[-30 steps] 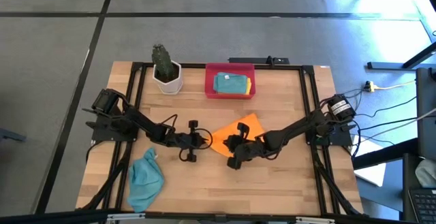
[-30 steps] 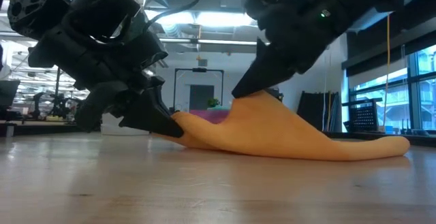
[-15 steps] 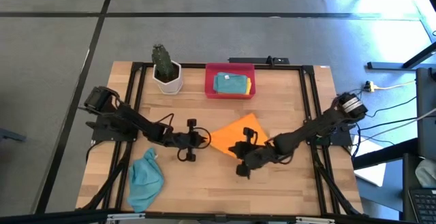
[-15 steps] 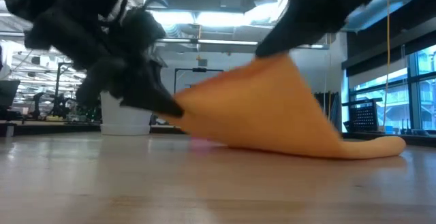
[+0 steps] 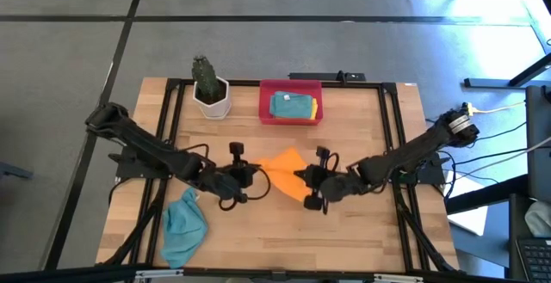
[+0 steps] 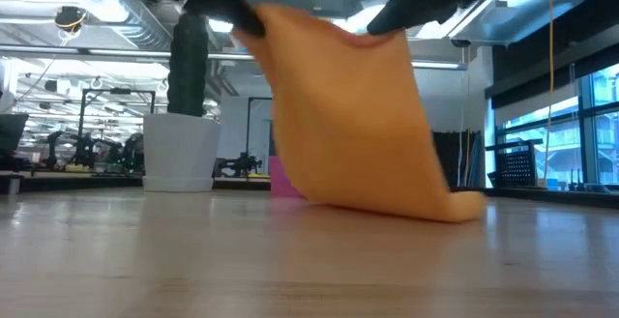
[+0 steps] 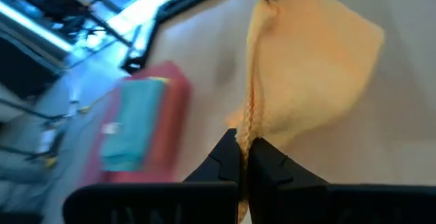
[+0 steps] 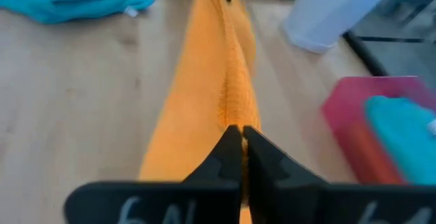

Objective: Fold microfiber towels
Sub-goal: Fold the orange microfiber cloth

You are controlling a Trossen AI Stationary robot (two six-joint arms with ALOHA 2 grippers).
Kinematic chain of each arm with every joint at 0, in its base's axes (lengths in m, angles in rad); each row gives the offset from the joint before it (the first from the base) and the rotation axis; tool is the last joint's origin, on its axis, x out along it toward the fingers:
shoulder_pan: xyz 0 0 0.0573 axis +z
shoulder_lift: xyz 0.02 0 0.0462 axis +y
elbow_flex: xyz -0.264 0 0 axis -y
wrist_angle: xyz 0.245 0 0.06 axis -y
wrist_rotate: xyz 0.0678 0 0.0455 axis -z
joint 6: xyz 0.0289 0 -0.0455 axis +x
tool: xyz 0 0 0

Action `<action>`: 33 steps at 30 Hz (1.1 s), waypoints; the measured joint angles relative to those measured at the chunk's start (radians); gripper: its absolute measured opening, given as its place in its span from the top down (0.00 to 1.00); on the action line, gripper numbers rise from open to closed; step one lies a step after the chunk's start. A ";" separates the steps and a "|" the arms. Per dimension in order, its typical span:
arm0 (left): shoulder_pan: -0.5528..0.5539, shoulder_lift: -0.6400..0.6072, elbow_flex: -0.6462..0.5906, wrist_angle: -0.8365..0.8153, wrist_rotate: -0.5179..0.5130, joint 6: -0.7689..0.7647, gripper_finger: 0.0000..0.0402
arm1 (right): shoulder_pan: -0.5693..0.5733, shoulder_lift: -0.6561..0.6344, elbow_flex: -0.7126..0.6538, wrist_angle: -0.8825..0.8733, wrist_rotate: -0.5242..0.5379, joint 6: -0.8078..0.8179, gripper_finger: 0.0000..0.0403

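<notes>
An orange microfiber towel point(image 5: 284, 174) hangs between my two grippers over the middle of the table. Its upper edge is raised and its lower end point(image 6: 466, 206) lies on the wood. My left gripper point(image 5: 258, 174) is shut on the towel's left upper corner, and my right gripper point(image 5: 302, 178) is shut on its right upper corner. A teal-blue towel point(image 5: 183, 224) lies crumpled near the front left. More folded towels point(image 5: 294, 107) lie in the red tray point(image 5: 267, 111) at the far edge. My left gripper pinches the orange towel's hemmed edge point(image 7: 246, 132) at a corner between its two fingers, slanting down from the table's left. The cloth hangs below and runs across to the other gripper. One layer or several, I cannot tell. My right gripper pinches the same edge point(image 8: 235, 115) at the opposite corner between its two fingers, slanting down from the table's right. The edge runs bunched toward the left gripper. The towel hangs beneath, its lower end on the table.
A white pot with a cactus point(image 5: 211, 92) stands at the far left, beside the red tray. Black frame rails point(image 5: 172, 111) run along the table's sides. Bare wood lies in front of the grippers, toward the near edge.
Both grippers have risen, each shut on a corner of the orange towel. Its near edge, low over the table a second ago, is now lifted high. The cloth hangs steeply, and only its far end stays on the wood.
</notes>
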 joint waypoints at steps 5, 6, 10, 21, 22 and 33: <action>0.046 0.000 0.175 -0.194 -0.051 0.019 1.00 | -0.056 -0.068 0.070 -0.095 0.026 -0.079 1.00; 0.060 0.000 0.205 -0.214 -0.052 0.034 1.00 | -0.067 -0.080 0.090 -0.113 0.030 -0.099 1.00; 0.121 0.000 0.313 -0.269 -0.055 0.111 1.00 | -0.110 -0.123 0.190 -0.213 0.038 -0.165 1.00; 0.293 0.000 0.515 -0.344 -0.078 0.238 1.00 | -0.188 -0.139 0.459 -0.466 0.082 -0.249 1.00; 0.295 0.000 0.515 -0.358 -0.078 0.238 1.00 | -0.188 -0.138 0.462 -0.475 0.082 -0.246 1.00; 0.061 0.003 0.291 -0.434 -0.023 -0.076 1.00 | -0.033 -0.130 0.193 -0.344 0.016 -0.055 1.00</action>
